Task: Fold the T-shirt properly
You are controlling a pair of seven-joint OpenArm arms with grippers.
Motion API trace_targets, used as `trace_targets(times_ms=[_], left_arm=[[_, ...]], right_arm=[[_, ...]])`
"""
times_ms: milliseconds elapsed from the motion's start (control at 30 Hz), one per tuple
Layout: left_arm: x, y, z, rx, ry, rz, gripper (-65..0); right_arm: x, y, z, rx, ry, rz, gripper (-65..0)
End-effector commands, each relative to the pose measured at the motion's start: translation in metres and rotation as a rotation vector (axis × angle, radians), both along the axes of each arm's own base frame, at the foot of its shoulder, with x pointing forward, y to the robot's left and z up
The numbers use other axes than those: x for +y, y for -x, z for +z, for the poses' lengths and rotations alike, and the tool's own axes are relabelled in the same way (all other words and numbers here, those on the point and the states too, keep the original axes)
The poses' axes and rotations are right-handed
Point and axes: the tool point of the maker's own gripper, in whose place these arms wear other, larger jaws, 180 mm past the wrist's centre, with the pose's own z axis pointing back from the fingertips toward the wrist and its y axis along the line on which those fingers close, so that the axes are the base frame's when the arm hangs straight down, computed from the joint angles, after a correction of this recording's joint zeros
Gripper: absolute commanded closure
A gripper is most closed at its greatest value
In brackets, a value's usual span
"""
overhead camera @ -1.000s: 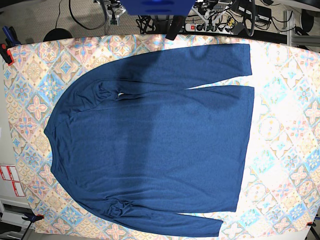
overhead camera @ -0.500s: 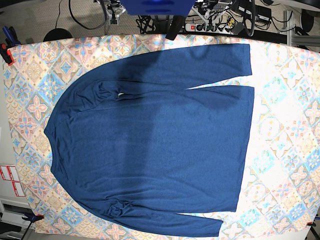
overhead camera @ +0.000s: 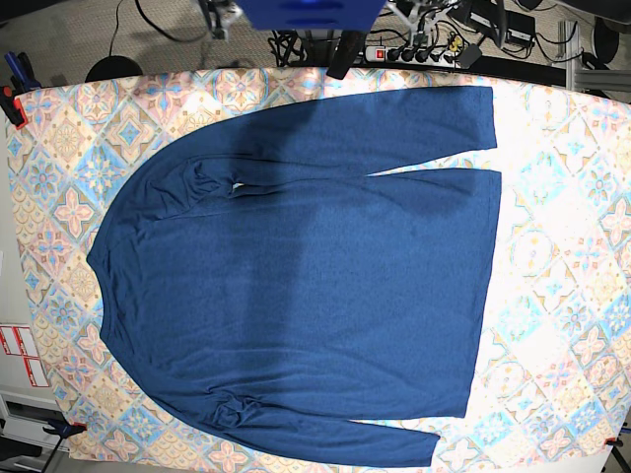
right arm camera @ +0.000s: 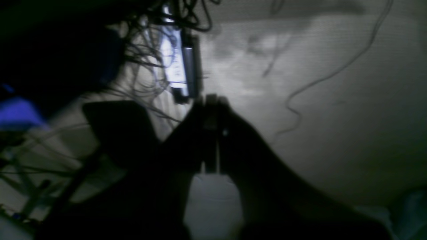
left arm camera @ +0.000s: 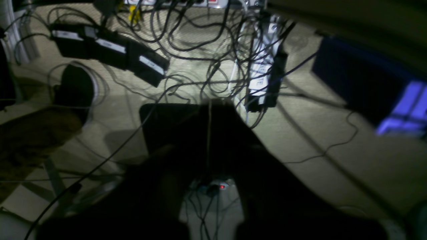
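Well apart: T-shirt [overhead camera: 296, 276], right pincer [right arm camera: 210, 133].

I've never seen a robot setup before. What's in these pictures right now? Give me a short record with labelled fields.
garment: T-shirt, dark blue, long-sleeved, spread flat, unfolded
surface: patterned tablecloth under it
sleeves: lying along both long sides of the shirt
left gripper: off the table, over floor cables, jaws apart
right gripper: off the table, jaws closed, holding nothing
contact with shirt: none

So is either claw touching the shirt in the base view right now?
No: the navy long-sleeved shirt lies spread flat on the patterned tablecloth with no claw over it.
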Motion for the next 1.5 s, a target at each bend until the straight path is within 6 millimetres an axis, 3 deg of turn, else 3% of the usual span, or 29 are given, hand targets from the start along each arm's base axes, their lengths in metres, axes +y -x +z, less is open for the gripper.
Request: trace_targets(times_ms=[0,133,333,600,800,1033,1267,1467], left_arm=[[0.009,0.003,0.003,-0.010,-0.017,-0.004,0.0],[0.028,0.012,0.014,-0.034,-0.044,-0.020,0.0],[0.040,0.012,0.039,-0.118,-0.061,-0.053,0.0],[0.031,0.002,0.090,-0.262,-0.046,-0.086,0.0],[0.021,-0.013,0.135,-0.367,-0.030,-0.103,0.0],[0.017,-0.046,0.189,-0.507,-0.017,-0.150,0.0],[0.021,-0.083,0.234,-0.622,0.052,-0.061,-0.2],[0.032,-0.108,0.252,-0.635,0.176,0.122,-3.4]], right_arm=[[-0.012,0.013,0.003,0.005,0.022,0.007,0.0],[-0.036,0.023,0.013,-0.020,0.060,0.027,0.0],[-0.048,0.028,0.031,-0.086,0.085,0.042,0.0],[-0.066,0.014,0.065,-0.207,0.121,0.087,0.0],[-0.111,-0.011,0.114,-0.296,0.232,0.051,0.0],[-0.133,-0.058,0.180,-0.422,0.312,0.067,0.0],[-0.124,-0.108,0.229,-0.522,0.324,0.094,0.0],[-0.117,-0.131,0.252,-0.570,0.326,0.102,0.0]])
